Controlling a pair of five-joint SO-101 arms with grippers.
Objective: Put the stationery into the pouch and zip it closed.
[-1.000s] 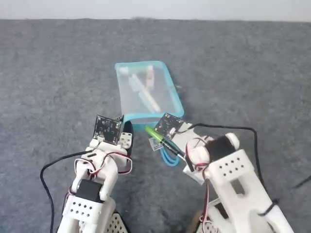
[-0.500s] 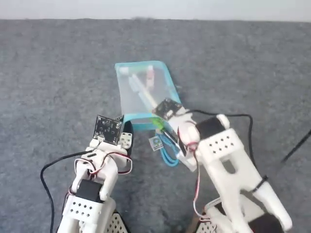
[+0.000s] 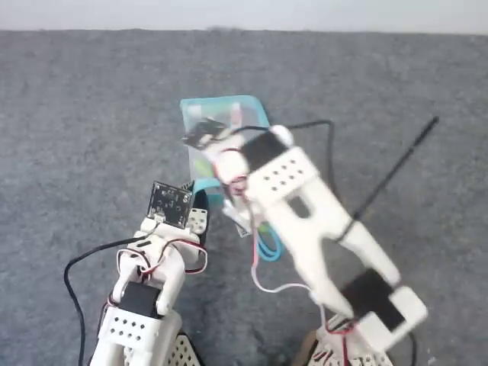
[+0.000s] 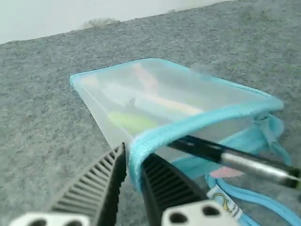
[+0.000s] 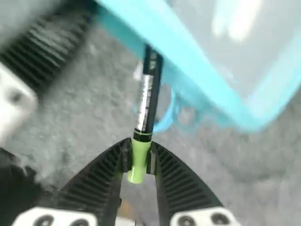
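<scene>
Left wrist view: translucent pouch (image 4: pixel 188 101) with a teal rim lies on the grey desk (image 4: pixel 42 108), mouth open, blurred stationery inside. Rim corner is nipped in the left pincer (image 4: pixel 133 159), jaws narrow. Black-and-silver pen (image 4: pixel 225 155) runs tip-first under the rim. The right pincer (image 5: pixel 139 149) clamps the pen's green end, just outside the pouch.

A translucent, blue-trimmed pouch (image 4: pixel 188 101) lies on the grey desk (image 4: pixel 47 84), its open rim pinched by the left end effector (image 4: pixel 134 174), green, yellow and pink stationery (image 4: pixel 134 121) inside; a black-and-silver pen (image 5: pixel 146 94), green end clamped in the right end effector (image 5: pixel 137 162), has its tip at that rim
</scene>
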